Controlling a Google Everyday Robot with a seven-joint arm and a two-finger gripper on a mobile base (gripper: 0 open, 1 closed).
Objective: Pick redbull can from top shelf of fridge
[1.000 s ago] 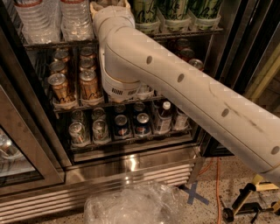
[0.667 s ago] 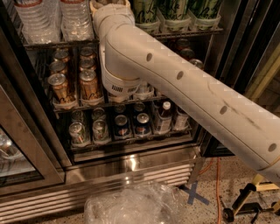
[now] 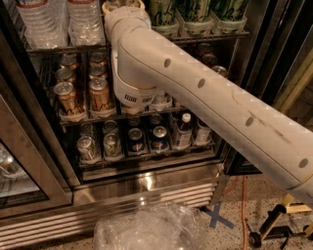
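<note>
The fridge stands open in front of me, with a stainless-steel base and grille. My white arm reaches from the lower right up into it. The wrist leaves the picture at the top edge, so the gripper is out of view. No redbull can shows; it is hidden or above the picture. The highest wire shelf in view holds water bottles on the left and tall green-and-white cans on the right. I cannot tell whether this is the top shelf.
Gold cans fill the middle shelf on the left. The bottom shelf holds silver cans, blue cans and small bottles. A clear plastic bag lies on the floor in front. A glass door stands at the left.
</note>
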